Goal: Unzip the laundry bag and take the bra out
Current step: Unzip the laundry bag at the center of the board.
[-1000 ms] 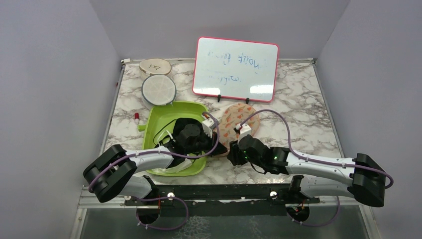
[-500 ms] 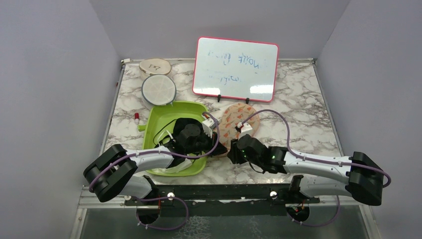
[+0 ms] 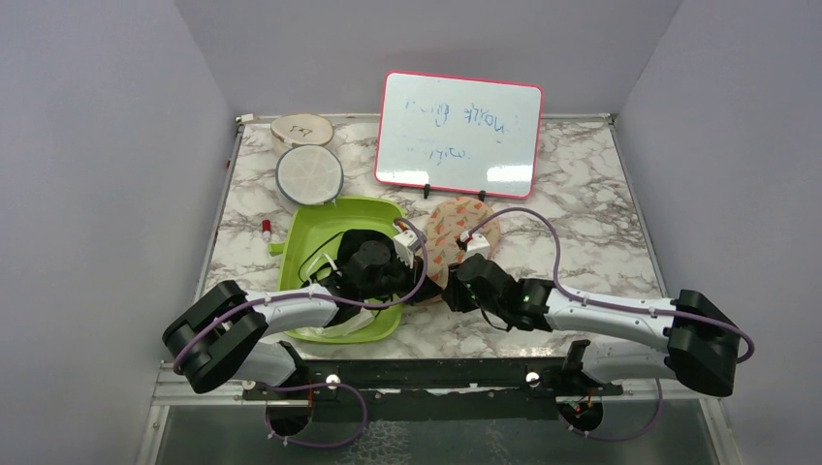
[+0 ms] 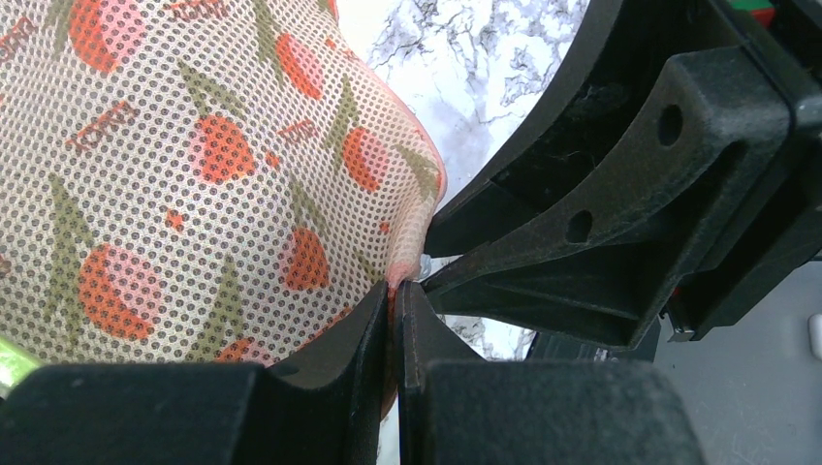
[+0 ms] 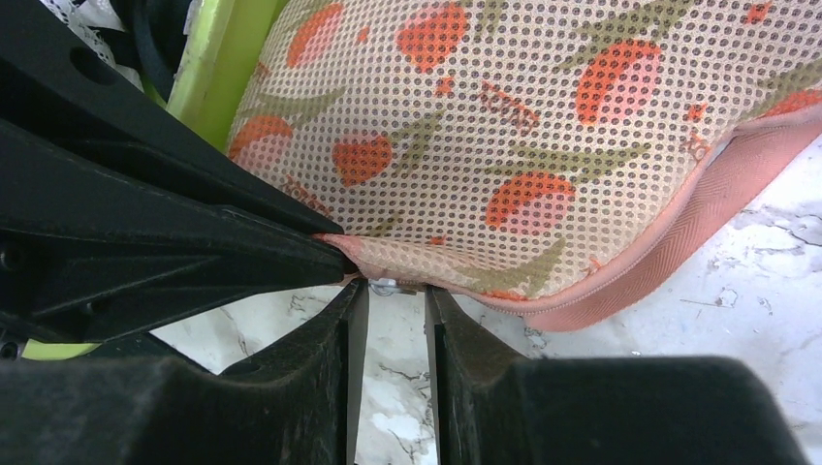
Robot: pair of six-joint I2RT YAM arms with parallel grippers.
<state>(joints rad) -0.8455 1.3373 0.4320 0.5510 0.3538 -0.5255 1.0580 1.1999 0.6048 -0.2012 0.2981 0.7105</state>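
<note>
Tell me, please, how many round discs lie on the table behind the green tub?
2. A pale wooden disc sits near the far-left corner; a white mesh disc with a grey rim lies just nearer, beside the green tub's far edge. None seem hidden.

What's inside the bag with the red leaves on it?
Only the outside shows: the bag looks zipped shut, and its dotted cloth hides whatever is in there. The left claw pinches its edge.

From above, the laundry bag [image 3: 458, 225] loses its 6 o'clock end under the left hand [image 3: 425, 287] and right hand [image 3: 452, 291]. At 12 o'clock, the whiteboard [image 3: 458, 133] scribble is too faint to read. In the right wrist view, a tiny metal bit [image 5: 385, 286] sits at the bag's seam, too small to name. The bag runs off the top edge in both wrist views.
</note>
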